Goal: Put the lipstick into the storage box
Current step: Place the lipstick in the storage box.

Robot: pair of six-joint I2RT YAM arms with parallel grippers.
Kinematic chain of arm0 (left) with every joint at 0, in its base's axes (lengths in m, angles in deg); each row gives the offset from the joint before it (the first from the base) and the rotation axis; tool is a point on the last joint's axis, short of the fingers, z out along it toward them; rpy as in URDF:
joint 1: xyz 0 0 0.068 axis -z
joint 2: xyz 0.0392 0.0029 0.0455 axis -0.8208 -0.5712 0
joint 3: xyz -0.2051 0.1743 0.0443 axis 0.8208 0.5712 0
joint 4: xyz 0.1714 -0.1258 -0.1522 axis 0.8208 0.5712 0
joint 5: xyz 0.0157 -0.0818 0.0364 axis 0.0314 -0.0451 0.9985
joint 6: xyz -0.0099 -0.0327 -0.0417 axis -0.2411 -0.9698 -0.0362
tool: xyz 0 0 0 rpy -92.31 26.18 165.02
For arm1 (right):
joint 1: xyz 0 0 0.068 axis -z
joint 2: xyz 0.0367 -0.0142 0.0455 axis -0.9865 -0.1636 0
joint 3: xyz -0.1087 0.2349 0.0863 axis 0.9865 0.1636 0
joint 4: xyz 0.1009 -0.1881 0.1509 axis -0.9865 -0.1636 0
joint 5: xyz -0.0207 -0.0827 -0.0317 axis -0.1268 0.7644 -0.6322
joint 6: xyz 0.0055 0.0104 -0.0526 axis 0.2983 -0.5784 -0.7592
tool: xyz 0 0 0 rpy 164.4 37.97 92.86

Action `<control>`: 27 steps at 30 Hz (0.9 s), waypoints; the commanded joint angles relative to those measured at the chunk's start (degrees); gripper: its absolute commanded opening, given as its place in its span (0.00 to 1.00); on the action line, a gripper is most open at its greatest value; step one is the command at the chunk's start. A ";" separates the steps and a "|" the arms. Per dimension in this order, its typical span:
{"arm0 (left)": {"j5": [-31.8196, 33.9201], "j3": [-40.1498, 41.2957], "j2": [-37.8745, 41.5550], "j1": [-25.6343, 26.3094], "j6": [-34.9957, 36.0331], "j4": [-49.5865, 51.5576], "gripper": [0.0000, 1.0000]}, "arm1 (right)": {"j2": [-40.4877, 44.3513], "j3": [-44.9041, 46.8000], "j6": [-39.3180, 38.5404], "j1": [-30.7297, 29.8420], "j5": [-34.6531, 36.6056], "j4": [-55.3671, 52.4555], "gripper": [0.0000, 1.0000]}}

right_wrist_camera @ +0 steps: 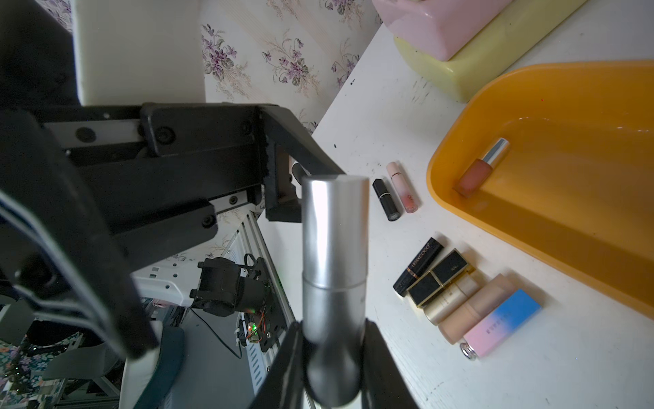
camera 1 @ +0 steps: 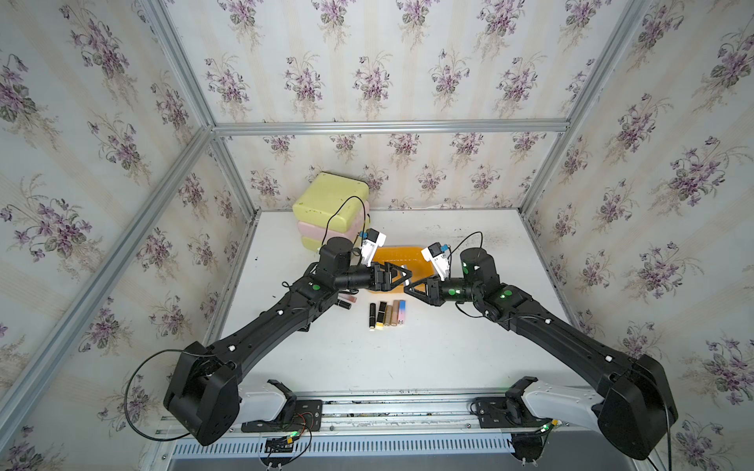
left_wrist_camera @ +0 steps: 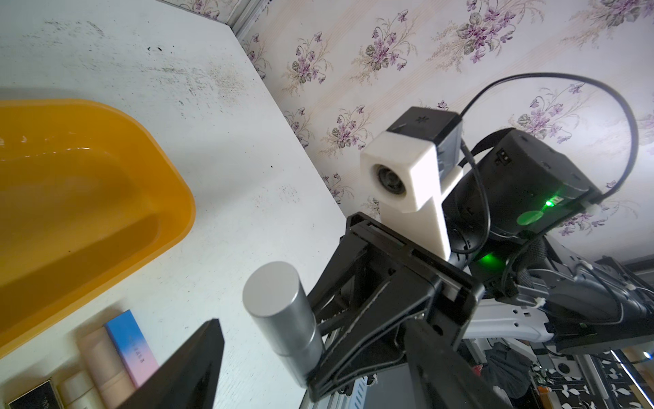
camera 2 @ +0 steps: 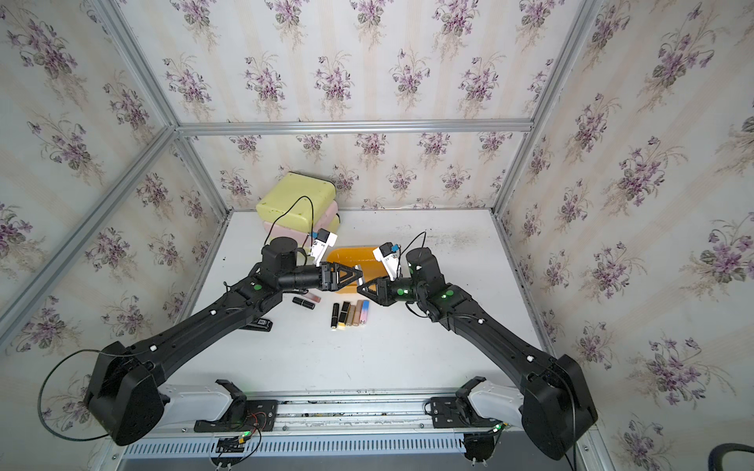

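right gripper (right_wrist_camera: 332, 354) clamps silver lipstick (right_wrist_camera: 334, 248); left gripper (left_wrist_camera: 318, 354) spread around it

1. Stacked boxes (camera 1: 331, 210), pale green and pink, stand at the back left of the table (camera 1: 449, 346), near the wall.
2. Floral wallpaper (camera 1: 367, 61) with purple flowers covers the walls on three sides.
3. Aluminium frame bars (camera 1: 387, 125) run along the wall corners and edges.
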 commanded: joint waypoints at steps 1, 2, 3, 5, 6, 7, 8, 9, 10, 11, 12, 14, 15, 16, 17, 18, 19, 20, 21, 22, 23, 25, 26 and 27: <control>1.00 -0.82 -0.89 0.56 1.37 0.46 0.74 | 0.11 -0.39 0.36 -0.07 -0.36 1.61 0.18; 1.00 -0.98 -1.28 0.83 1.36 0.53 0.72 | 0.11 -0.48 0.34 -0.02 -0.35 1.56 0.18; 1.04 -1.13 -1.57 1.01 1.40 0.52 0.71 | 0.11 -0.55 0.40 -0.01 -0.37 1.64 0.18; 1.26 -1.34 -2.16 1.39 1.19 0.35 0.67 | 0.11 -0.66 0.40 -0.06 -0.29 1.57 0.18; 1.39 -1.44 -2.36 1.45 1.20 0.20 0.65 | 0.11 -0.66 0.41 -0.06 -0.24 1.61 0.18; 1.39 -1.53 -2.61 1.58 1.02 -0.05 0.64 | 0.11 -0.75 0.39 -0.05 -0.19 1.60 0.18; 1.43 -1.66 -2.89 1.72 0.92 -0.22 0.62 | 0.11 -0.75 0.29 -0.07 -0.19 1.41 0.18; 1.39 -1.86 -3.08 1.76 0.91 -0.26 0.61 | 0.06 -0.83 0.35 0.00 -0.12 1.32 0.18; 1.33 -2.01 -3.33 1.85 0.79 -0.35 0.59 | 0.02 -0.92 0.25 -0.07 -0.10 1.20 0.17; 1.31 -2.21 -3.59 1.94 0.73 -0.35 0.58 | 0.05 -0.95 0.16 -0.04 0.03 1.00 0.17; 1.31 -2.23 -3.77 2.01 0.75 -0.35 0.56 | 0.10 -1.05 0.07 -0.08 0.07 0.89 0.17; 1.33 -2.32 -3.97 2.03 0.71 -0.49 0.49 | 0.03 -1.34 -0.09 -0.06 0.07 0.59 0.17; 1.32 -2.32 -3.97 2.08 0.74 -0.58 0.48 | 0.11 -1.44 -0.09 -0.01 0.09 0.54 0.17; 1.29 -2.40 -4.06 2.09 0.66 -0.53 0.47 | 0.11 -1.52 -0.08 -0.05 0.12 0.57 0.17; 1.32 -2.41 -4.06 2.10 0.67 -0.53 0.46 | 0.02 -1.54 -0.11 -0.06 0.15 0.48 0.17; 1.27 -2.55 -4.15 2.11 0.82 -0.32 0.43 | 0.02 -1.65 -0.10 0.01 0.18 0.51 0.17; 1.37 -2.59 -4.15 2.11 0.75 -0.19 0.41 | -0.05 -1.62 -0.08 -0.04 0.15 0.52 0.17; 1.22 -2.59 -4.15 2.11 0.85 -0.18 0.39 | -0.07 -1.63 -0.09 -0.05 0.15 0.60 0.17; 1.21 -2.67 -4.15 2.07 0.94 -0.02 0.36 | -0.07 -1.63 -0.07 -0.01 0.15 0.67 0.17; 1.26 -2.67 -4.15 2.10 0.97 0.08 0.34 | -0.15 -1.68 0.00 -0.01 0.19 0.70 0.17; 1.21 -2.70 -4.15 2.11 1.04 0.22 0.33 | -0.20 -1.71 0.06 -0.02 0.15 0.83 0.17; 1.24 -2.77 -4.15 2.11 1.12 0.42 0.28 | -0.24 -1.80 0.04 0.03 0.07 0.89 0.17; 1.21 -2.77 -4.14 2.11 1.23 0.44 0.28 | -0.24 -1.80 0.08 0.03 0.14 1.01 0.17; 1.21 -2.76 -4.13 2.06 1.24 0.39 0.27 | -0.33 -1.85 0.05 0.06 0.23 1.15 0.17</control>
